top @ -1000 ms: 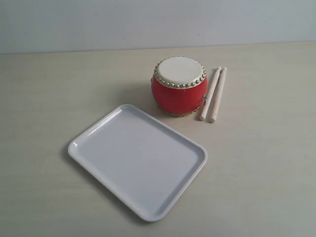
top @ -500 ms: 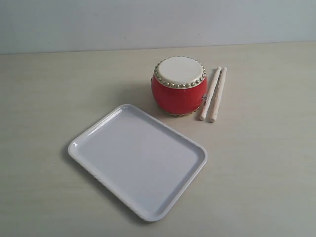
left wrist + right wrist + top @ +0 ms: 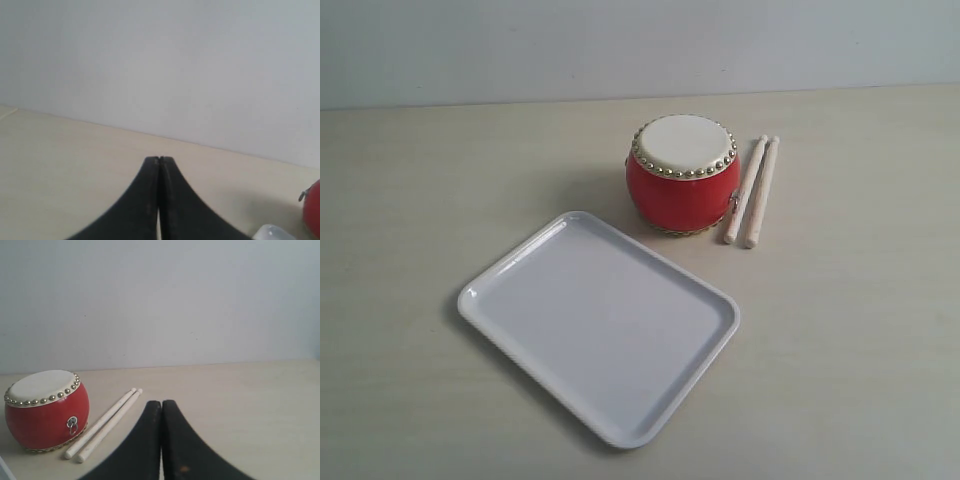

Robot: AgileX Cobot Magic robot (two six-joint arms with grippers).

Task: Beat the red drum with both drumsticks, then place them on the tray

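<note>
Well short of the drumsticks [image 3: 102, 424] beside the red drum [image 3: 45, 410], hovering with right gripper [image 3: 161, 403] and left gripper [image 3: 159, 159] clenched, empty.

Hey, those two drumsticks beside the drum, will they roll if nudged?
Probably yes: the drumsticks are slim and round, lying loose on the flat table. They look stiff and likely light, so a nudge may scatter them.

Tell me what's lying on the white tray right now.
Nothing lies on the tray; its whole inside shows bare white. Both drumsticks lie on the table beside the red drum. Whatever is under the tray is covered and cannot be seen.
</note>
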